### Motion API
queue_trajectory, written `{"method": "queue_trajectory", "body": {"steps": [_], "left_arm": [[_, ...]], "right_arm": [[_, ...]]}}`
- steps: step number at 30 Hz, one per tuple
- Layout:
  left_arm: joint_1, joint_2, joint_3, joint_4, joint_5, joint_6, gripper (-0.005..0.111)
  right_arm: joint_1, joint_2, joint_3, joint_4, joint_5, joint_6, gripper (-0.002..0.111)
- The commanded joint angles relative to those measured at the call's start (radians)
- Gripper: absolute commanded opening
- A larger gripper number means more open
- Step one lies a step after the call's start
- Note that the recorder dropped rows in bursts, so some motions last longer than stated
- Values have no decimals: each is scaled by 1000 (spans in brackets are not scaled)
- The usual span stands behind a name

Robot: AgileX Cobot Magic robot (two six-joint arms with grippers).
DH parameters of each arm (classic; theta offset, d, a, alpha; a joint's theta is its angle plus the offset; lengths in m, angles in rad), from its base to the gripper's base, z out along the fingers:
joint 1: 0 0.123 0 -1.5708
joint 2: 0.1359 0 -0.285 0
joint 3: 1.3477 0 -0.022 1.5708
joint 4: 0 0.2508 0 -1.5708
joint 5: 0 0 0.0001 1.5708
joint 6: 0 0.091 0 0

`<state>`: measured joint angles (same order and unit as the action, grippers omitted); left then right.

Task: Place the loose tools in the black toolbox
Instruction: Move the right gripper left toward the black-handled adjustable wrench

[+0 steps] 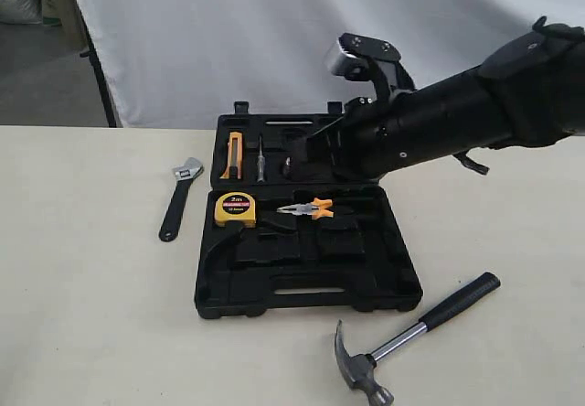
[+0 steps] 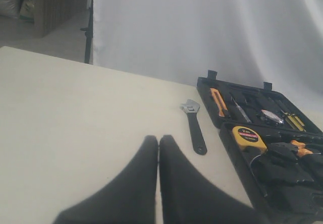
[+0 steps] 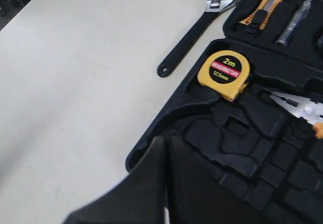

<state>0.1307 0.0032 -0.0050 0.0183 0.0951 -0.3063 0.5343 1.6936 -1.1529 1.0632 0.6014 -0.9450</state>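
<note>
The black toolbox [image 1: 302, 301] lies open in the middle of the table. A silver-headed wrench [image 1: 178, 197] with a black handle rests on the table to its left, also in the left wrist view [image 2: 194, 128] and the right wrist view [image 3: 197, 30]. The claw hammer [image 1: 411, 337] lies on the table at the front right. A small dark roll [image 1: 287, 166] sits in the case's far half. My right gripper [image 3: 166, 138] is shut and empty above the toolbox's recessed near half [image 3: 237, 148]. My left gripper [image 2: 158, 138] is shut and empty over bare table, short of the wrench.
In the case sit a yellow tape measure [image 1: 236, 208], orange-handled pliers [image 1: 311, 209], an orange knife [image 1: 235, 154] and a thin screwdriver [image 1: 260, 159]. The right arm's black sleeve [image 1: 457, 113] reaches over the case's far half. A white sheet [image 1: 274, 31] hangs behind the table.
</note>
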Motion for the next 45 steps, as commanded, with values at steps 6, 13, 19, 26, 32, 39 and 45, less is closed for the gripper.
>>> {"method": "queue_trajectory", "body": {"steps": [6,13,19,26,32,39,45], "left_arm": [[25,-3,-3,4,-7,-5,1],[25,-3,-3,4,-7,-5,1],[25,-3,-3,4,-7,-5,1],[25,-3,-3,4,-7,-5,1],[25,-3,-3,4,-7,-5,1],[25,-3,-3,4,-7,-5,1],[25,-3,-3,4,-7,-5,1]], "right_arm": [[223,48,-4,215,-234,-120,0],[390,261,-171,214,-522,-140,0],[415,499,-415,218,-615,-140,0],[415,667,-613,209,-623,-251,39],[412,740,-699,206,-610,-313,59],[387,827,-801,212,-617,-350,59],[354,846,-823,183,-611,-373,59]]}}
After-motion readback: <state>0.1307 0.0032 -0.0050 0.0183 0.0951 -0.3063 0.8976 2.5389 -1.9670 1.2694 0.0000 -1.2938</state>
